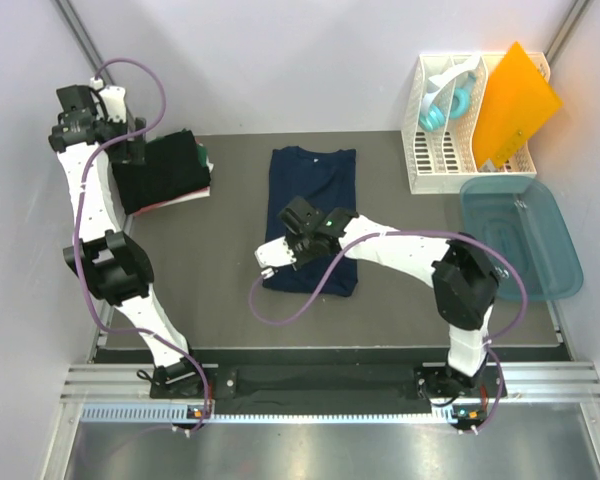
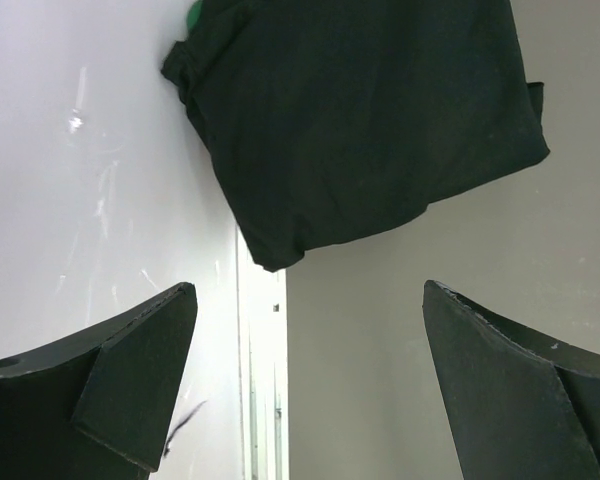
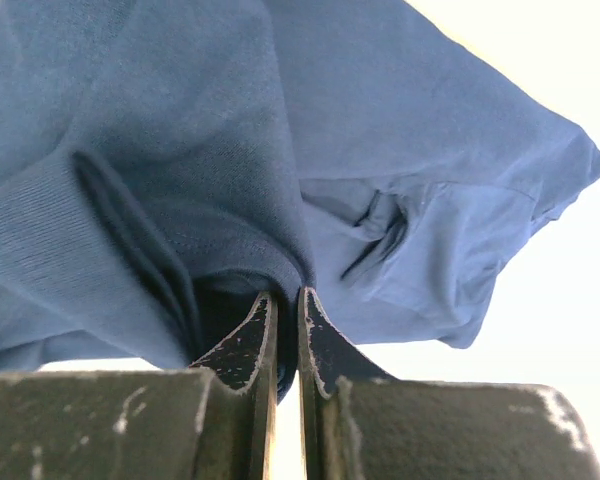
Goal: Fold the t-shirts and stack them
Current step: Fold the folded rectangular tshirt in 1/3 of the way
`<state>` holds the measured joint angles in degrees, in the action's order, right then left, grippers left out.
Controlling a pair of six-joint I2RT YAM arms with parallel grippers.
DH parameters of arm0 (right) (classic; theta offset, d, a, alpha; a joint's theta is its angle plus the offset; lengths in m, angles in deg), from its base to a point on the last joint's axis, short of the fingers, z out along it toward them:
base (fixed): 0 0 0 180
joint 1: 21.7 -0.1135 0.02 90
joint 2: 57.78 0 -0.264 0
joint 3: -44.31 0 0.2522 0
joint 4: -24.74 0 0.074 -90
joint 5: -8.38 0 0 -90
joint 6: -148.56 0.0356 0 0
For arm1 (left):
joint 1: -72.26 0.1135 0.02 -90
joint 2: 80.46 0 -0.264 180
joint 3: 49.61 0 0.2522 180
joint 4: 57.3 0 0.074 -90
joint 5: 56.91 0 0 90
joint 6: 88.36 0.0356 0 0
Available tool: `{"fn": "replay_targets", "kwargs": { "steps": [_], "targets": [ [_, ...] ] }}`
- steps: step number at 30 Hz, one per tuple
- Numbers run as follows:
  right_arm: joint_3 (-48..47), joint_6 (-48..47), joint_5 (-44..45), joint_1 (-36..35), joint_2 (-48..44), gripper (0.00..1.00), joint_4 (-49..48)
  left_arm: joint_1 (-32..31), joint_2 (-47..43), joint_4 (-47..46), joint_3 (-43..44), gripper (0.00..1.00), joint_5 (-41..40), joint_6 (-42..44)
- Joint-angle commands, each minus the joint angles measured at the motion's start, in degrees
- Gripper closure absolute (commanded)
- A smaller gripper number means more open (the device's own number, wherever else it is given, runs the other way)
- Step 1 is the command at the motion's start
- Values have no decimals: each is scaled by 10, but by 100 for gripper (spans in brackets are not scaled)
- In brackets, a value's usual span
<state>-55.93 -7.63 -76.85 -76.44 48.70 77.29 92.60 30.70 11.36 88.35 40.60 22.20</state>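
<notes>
Navy t-shirt [image 3: 180, 170] between right jaws

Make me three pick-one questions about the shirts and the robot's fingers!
1. Where on the table does the folded black shirt lie?
A. the middle
B. the far left
C. the near right

2. What colour is the pinched shirt between the right fingers?
A. navy blue
B. yellow
C. white

3. How are the left fingers?
A. shut on cloth
B. shut and empty
C. wide open and empty

Answers: B, it sits at the table's far left edge. A, blue cloth is squeezed between the shut fingers. C, there is a wide gap between them with nothing in it.
</notes>
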Motion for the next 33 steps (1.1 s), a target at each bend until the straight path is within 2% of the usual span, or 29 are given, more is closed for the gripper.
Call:
{"fn": "replay_targets", "kwargs": {
  "steps": [1,6,22,27,28,30,31,32,33],
  "targets": [
    [-36,-46,25,24,23,100,-76,1,-22,-17,-16,1,12,-23],
    [-67,-55,32,42,52,100,-87,1,-20,-23,-33,1,12,-26],
    [-72,-64,36,61,71,100,-155,1,-9,-30,-37,1,17,-39],
    [-65,-54,64,61,84,100,-185,1,-7,-29,-39,1,22,-42],
    [-59,-51,80,61,87,77,-227,1,-8,-29,-43,1,22,-43],
    [-14,-46,172,61,95,41,-338,0,-11,-30,-49,1,22,-39],
    [2,-56,209,62,98,16,-486,1,-12,-32,-57,1,21,-39],
    [16,-70,288,66,102,10,-557,1,-15,-34,-62,1,21,-40],
    [22,-99,325,68,115,6,-621,1,-20,-36,-68,1,22,-39]
  ]
}}
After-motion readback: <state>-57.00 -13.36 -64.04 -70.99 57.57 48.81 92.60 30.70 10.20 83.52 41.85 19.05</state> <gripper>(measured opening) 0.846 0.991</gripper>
